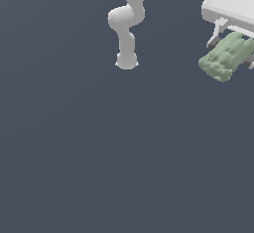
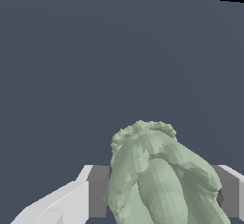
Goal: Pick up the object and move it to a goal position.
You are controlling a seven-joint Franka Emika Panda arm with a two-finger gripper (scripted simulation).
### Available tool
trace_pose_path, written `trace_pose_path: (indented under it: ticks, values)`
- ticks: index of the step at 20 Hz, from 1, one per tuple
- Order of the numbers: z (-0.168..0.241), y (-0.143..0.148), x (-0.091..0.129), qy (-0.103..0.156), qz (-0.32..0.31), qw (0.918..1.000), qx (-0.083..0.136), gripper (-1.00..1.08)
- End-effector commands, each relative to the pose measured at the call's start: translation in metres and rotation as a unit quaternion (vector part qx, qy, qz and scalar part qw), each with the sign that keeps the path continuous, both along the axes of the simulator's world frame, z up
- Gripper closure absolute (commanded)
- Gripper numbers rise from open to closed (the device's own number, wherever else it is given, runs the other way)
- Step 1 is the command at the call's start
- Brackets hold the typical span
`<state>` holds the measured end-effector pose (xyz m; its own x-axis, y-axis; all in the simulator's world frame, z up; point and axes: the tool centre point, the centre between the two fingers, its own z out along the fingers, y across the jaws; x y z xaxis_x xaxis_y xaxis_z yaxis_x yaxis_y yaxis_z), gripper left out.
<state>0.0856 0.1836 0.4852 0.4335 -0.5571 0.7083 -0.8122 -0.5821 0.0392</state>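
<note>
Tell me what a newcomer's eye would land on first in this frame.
The pale sage-green, lumpy, ridged object stands out, clamped in the white tool at the exterior view's upper right. In the wrist view it fills the space between the grey pads. Elsewhere only the pale grey arm breaks the dark floor.

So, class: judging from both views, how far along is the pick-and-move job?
Done: the pincer is shut on the pale green lumpy object, which sits between its fingers in the wrist view. In hand: carrying it, apparently lifted. Left: reaching the goal, though no goal marker shows in either view.
</note>
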Motion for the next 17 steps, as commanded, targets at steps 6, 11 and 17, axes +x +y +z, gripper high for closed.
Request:
trace_pose_path:
  ticks: [6,11,17]
  values:
    - [0.016,0.014,0.004,-0.013,-0.019,0.9997,-0.009,1.08]
    - [0.020,0.018,0.006,-0.016,-0.024,0.9995,-0.011,1.08]
    - [0.022,0.019,0.007,-0.017,-0.026,0.9994,-0.012,1.08]
